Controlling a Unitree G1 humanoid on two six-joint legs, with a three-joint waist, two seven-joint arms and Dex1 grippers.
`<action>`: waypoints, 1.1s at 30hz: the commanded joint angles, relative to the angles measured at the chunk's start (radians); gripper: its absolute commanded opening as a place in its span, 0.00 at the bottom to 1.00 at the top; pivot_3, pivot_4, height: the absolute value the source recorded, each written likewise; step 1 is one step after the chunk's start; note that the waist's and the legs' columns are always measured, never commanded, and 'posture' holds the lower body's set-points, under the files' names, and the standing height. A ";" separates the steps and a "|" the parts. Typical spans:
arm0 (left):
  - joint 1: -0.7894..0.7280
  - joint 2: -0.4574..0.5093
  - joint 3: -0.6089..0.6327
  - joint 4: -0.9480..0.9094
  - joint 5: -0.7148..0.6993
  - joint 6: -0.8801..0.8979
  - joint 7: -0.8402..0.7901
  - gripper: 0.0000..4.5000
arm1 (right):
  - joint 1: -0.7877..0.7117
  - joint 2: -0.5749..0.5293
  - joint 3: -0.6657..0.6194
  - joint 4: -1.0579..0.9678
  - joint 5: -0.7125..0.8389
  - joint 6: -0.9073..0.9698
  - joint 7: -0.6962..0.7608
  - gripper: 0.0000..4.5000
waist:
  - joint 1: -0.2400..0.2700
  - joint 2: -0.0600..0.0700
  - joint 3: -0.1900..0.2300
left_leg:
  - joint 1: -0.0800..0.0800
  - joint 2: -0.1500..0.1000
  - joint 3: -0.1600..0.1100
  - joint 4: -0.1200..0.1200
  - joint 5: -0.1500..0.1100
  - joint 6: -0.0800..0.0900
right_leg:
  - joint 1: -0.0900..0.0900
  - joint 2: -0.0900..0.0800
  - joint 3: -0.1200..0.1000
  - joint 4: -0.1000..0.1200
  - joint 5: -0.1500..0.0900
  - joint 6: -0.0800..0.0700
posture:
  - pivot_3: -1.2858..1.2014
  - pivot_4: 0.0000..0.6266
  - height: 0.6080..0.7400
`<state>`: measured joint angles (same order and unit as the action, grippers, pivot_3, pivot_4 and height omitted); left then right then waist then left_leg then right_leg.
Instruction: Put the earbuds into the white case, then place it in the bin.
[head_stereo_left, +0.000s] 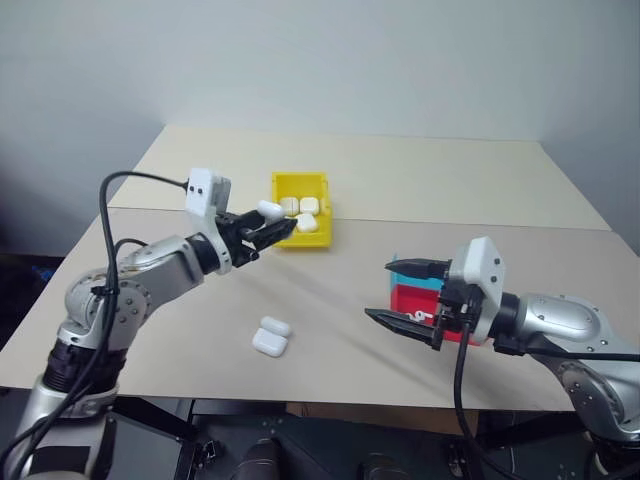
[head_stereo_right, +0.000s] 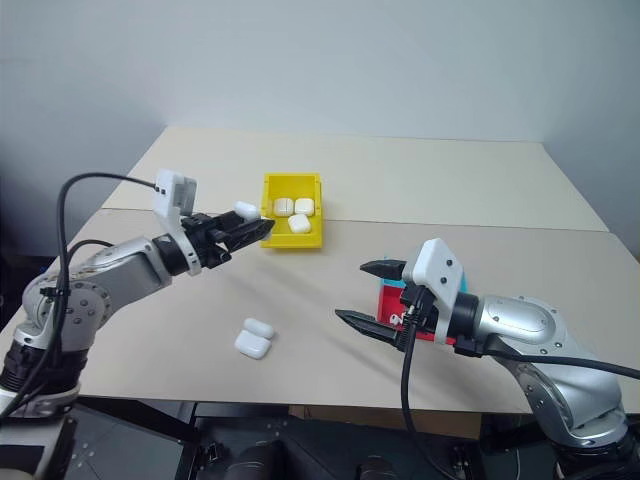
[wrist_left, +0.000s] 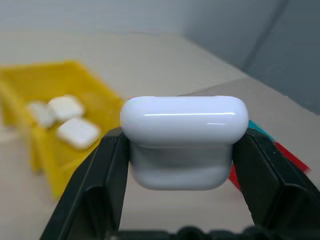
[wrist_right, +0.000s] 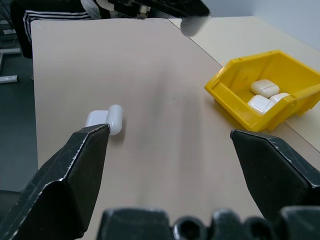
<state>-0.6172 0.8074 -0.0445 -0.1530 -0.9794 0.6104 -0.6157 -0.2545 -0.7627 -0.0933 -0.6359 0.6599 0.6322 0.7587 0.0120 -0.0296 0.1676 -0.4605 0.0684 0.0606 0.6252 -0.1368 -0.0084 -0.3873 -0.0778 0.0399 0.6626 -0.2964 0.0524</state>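
Observation:
My left gripper is shut on an open white case, held level above the table just left of the yellow bin. Three white cases lie inside the bin. A second white case rests on the table in front, its lid flipped open. My right gripper stands open and holds nothing, hovering at the right over the tray. The earbuds lie in the tray.
A red-and-teal tray sits on the table under my right gripper. The beige table stretches wide behind the bin, with a seam running across it. A black cable loops from my left wrist.

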 joint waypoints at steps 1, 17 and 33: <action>-0.063 0.048 -0.071 0.113 0.186 -0.154 -0.366 0.62 | 0.002 -0.011 -0.038 -0.037 0.009 -0.017 -0.002 1.00 | 0.000 0.000 0.000 | 0.000 0.000 0.000 0.000 0.000 0.000 | 0.000 0.000 0.000 0.000 0.000 0.000 | 0.52 0.24 1.00; -0.418 0.193 -0.468 0.732 0.740 -0.839 -0.999 0.62 | 0.046 -0.016 -0.057 -0.076 0.014 -0.014 -0.019 1.00 | -0.001 0.000 0.000 | -0.001 0.001 0.000 0.002 -0.002 0.004 | -0.001 0.001 0.000 0.001 -0.001 0.000 | 0.52 0.24 1.00; -0.238 0.106 -0.420 0.603 1.021 -0.701 -0.941 0.62 | 0.080 -0.024 -0.066 -0.116 0.016 -0.005 -0.039 1.00 | -0.005 0.000 0.000 | -0.001 0.002 0.000 0.003 -0.002 0.005 | 0.000 0.001 0.000 0.002 -0.001 0.001 | 0.52 0.24 1.00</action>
<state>-0.8581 0.9112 -0.4925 0.4843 0.0272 -0.1054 -1.5614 -0.1762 -0.7730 -0.1286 -0.7183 0.6626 0.6331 0.7221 0.0067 -0.0298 0.1677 -0.4618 0.0707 0.0608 0.6286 -0.1392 -0.0037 -0.3878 -0.0769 0.0401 0.6647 -0.2975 0.0532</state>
